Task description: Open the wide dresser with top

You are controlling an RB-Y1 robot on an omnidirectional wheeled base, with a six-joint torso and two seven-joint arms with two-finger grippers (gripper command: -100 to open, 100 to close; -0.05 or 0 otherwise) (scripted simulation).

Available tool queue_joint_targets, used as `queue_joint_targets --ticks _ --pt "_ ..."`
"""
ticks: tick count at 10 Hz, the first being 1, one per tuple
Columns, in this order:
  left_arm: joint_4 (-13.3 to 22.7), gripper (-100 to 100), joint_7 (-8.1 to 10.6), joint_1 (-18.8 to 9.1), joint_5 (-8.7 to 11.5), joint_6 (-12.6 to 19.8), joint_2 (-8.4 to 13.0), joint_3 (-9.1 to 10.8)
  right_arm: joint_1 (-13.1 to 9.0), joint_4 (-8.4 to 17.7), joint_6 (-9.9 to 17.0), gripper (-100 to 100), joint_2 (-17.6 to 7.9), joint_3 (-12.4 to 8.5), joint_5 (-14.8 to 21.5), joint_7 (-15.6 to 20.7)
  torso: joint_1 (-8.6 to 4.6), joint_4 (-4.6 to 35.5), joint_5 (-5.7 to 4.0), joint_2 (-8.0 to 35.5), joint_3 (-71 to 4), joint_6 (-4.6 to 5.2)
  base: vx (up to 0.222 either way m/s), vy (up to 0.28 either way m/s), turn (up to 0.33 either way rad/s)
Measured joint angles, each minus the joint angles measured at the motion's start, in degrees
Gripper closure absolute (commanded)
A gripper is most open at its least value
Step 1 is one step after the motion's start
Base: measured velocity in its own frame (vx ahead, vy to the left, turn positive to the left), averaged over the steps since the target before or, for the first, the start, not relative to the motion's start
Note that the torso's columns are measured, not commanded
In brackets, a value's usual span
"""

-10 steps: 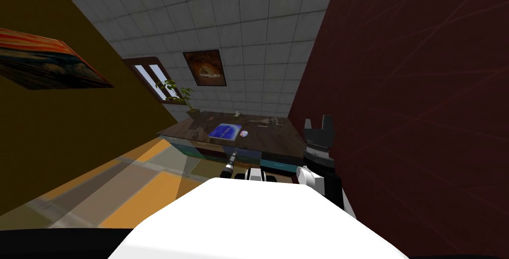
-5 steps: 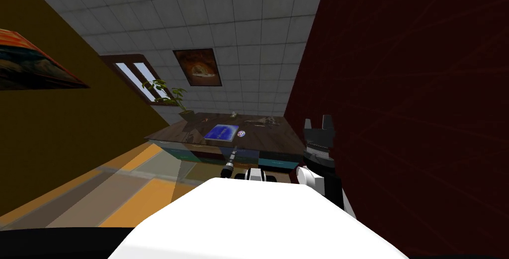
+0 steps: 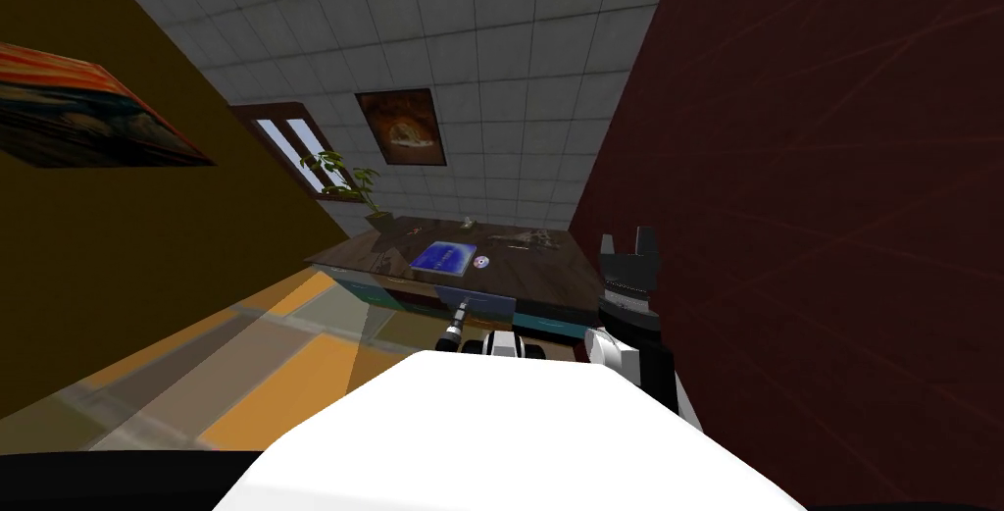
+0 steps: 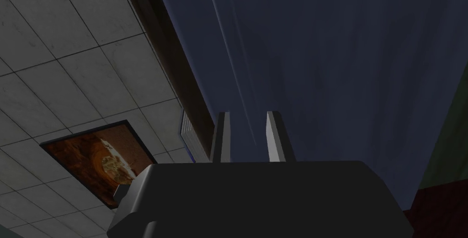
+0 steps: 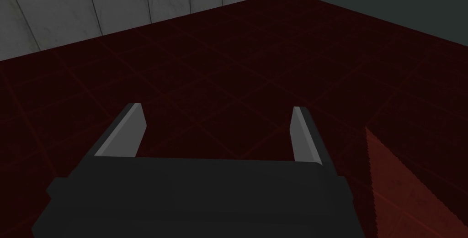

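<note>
1. The wide dresser (image 3: 549, 284) is seen ahead against the tiled wall, with the dark red wall at its right end.
2. On its dark top are a flat blue item (image 3: 443, 258), a small disc (image 3: 480, 263) just beside it, and a potted plant (image 3: 358, 186) at the far left corner.
3. The left gripper (image 3: 463, 307) is held out to a blue drawer front (image 3: 487, 305) directly under the near edge of the top.
4. In the left wrist view its fingers (image 4: 222, 134) are drawn close together, with only a narrow gap, against that blue front (whether anything is pinched between them cannot be told).
5. A framed picture (image 4: 98, 160) is seen on the tiled wall beyond the dresser's top.
6. The right gripper (image 5: 219, 107) is held raised beside the dark red wall, well apart from the dresser, with its fingers spread wide and nothing between them.
</note>
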Motion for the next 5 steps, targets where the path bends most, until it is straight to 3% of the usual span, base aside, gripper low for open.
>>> queue_joint_targets --ticks 3,5 --pt "1.04 100 0.36 -1.06 -0.02 0.47 0.34 -0.08 -0.02 0.01 0.01 0 0.0 0.0 0.0 0.0 -0.02 0.07 -0.02 0.2 0.1 -0.06 -0.109 0.005 0.009" --pt "-0.16 100 0.34 -0.39 -0.11 0.97 0.31 -0.18 -0.01 0.0 0.0 0 0.0 0.0 0.0 0.0 -0.09 -0.03 -0.02 -0.23 -0.16 0.0 -0.03 0.001 0.005"
